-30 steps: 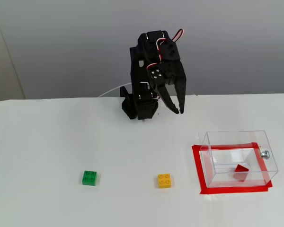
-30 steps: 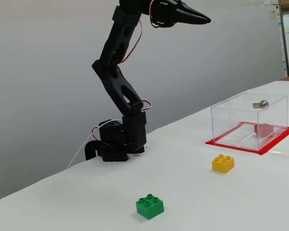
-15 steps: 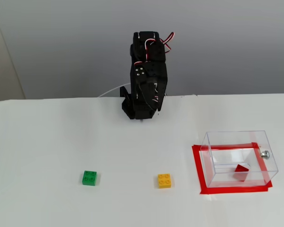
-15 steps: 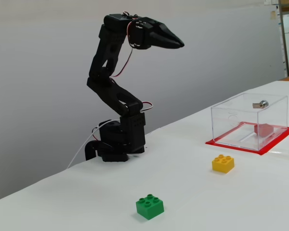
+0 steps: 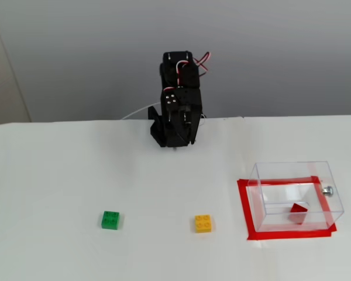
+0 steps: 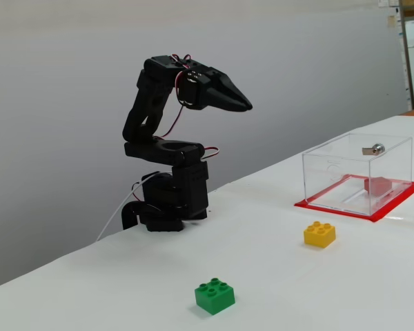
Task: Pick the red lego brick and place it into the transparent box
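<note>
The red lego brick (image 5: 298, 212) (image 6: 379, 186) lies inside the transparent box (image 5: 258, 196) (image 6: 331, 165), on its floor toward the side with the silver knob (image 5: 327, 190) (image 6: 376, 148). My gripper (image 6: 248, 107) is shut and holds nothing. It is raised above the table, folded back over the arm's base (image 5: 172, 132), far to the left of the box in the side-on fixed view. In the front-on fixed view the fingers point toward the camera and are hard to make out.
A green brick (image 5: 110, 220) (image 6: 214, 296) and a yellow brick (image 5: 203, 223) (image 6: 319, 234) sit on the white table in front of the arm. The box stands on a red tape rectangle (image 5: 243, 211) (image 6: 317, 205). A grey wall backs the table.
The arm has folded down and back toward its base. The shut gripper dropped lower and drew further away from the box. The bricks and the box did not move.
</note>
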Action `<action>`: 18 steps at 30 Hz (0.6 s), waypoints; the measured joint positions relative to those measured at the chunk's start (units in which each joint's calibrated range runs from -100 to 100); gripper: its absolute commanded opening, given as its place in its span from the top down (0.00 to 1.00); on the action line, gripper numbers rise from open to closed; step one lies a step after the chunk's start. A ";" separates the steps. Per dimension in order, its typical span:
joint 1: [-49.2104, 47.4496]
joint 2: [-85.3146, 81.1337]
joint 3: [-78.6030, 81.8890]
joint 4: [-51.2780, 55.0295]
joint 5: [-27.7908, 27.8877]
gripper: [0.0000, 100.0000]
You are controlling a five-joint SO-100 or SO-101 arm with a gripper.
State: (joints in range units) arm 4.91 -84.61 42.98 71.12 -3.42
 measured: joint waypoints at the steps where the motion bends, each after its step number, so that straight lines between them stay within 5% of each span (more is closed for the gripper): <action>1: 0.21 -0.85 1.59 0.00 0.00 0.98; 18: 0.11 -14.63 25.15 -0.09 0.00 0.98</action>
State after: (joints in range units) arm 5.02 -99.24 68.14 71.04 -3.42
